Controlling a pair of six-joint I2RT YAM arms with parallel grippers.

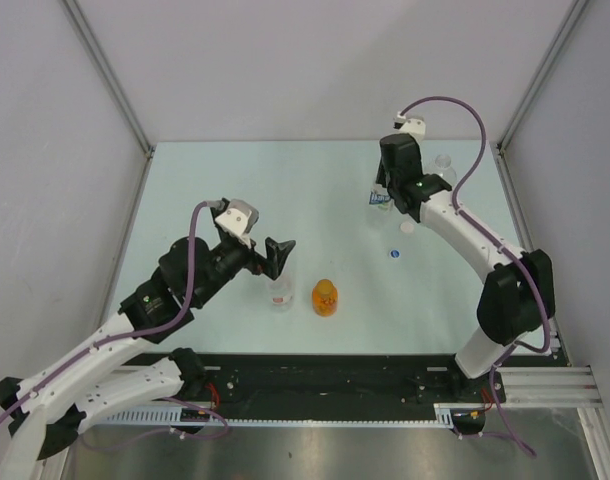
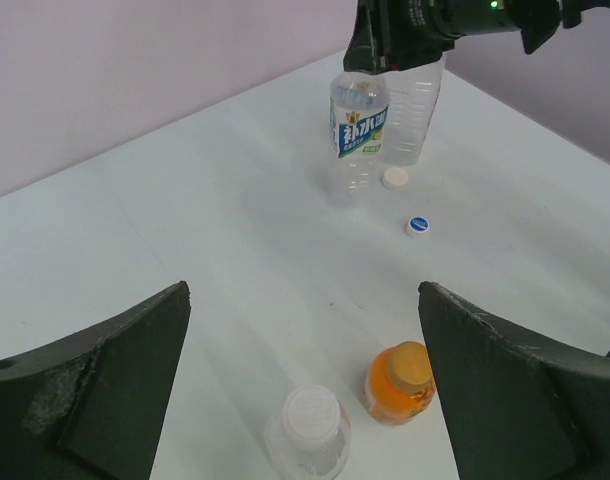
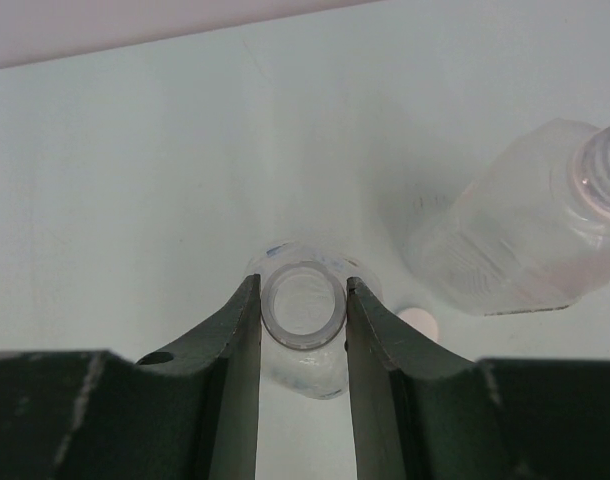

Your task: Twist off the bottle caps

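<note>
Walls close the table on its left, far and right sides. The large clear jug stands near the far right corner, just beside the blue-labelled bottle. Bare surface runs across the far left and the middle.

The right gripper is clenched on that bottle's open neck, one finger on each side of the rim. From above, its own wrist housing hides the fingers. Two loose caps lie near these bottles: a white cap by their bases and a blue cap a little nearer the arms.

The left gripper hangs with its jaws spread wide and empty, high above the small clear bottle, whose white top is on. Just beside it stands the orange bottle, wearing its orange-brown cap.

The jug's open mouth is cut off at the edge of the right wrist view. The small bottle's label is perhaps reddish, but too blurred to be sure.
</note>
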